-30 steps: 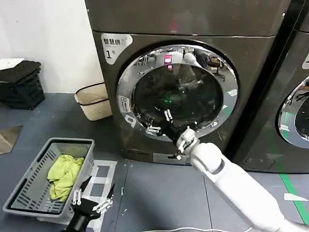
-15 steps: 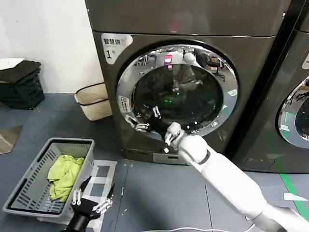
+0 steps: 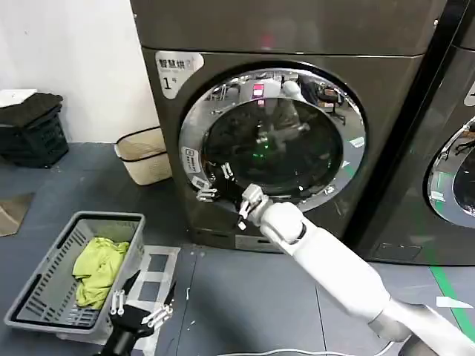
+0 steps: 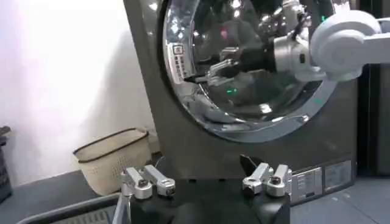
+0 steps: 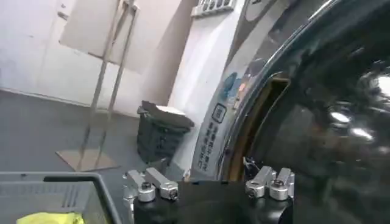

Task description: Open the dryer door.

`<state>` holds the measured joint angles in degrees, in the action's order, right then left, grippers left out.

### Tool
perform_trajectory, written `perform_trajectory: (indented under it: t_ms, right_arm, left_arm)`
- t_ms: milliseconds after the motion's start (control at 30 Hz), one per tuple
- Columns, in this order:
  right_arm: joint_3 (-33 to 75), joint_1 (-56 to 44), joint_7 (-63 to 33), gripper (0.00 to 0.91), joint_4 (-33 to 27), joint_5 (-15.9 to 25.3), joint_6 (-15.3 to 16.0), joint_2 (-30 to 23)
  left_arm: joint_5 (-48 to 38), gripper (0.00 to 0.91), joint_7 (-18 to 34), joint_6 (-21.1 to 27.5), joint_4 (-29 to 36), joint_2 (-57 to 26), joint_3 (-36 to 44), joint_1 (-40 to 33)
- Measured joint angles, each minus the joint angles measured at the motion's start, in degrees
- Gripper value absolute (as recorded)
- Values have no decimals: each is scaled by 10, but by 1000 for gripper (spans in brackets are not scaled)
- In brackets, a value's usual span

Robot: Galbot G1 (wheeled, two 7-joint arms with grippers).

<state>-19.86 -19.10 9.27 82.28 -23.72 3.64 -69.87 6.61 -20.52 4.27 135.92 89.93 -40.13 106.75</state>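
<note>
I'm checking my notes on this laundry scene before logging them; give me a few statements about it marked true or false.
1. The right gripper is open at the left side of the round chrome-ringed dark glass dryer door. True.
2. The grey slatted plastic basket holds a red towel. False: it holds a yellow-green cloth.
3. The left gripper grips the door. False: it hangs open low over the floor, beside the basket.
4. A beige wastebasket stands left of the machine. True.
</note>
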Motion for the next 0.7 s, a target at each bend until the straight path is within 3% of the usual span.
perform_trajectory:
  t_ms: [700]
  right_arm:
    - [-14,28,89,907,-39,-5,-30,0]
  left_arm:
    - [0,907,0,-1,4,0,0,6]
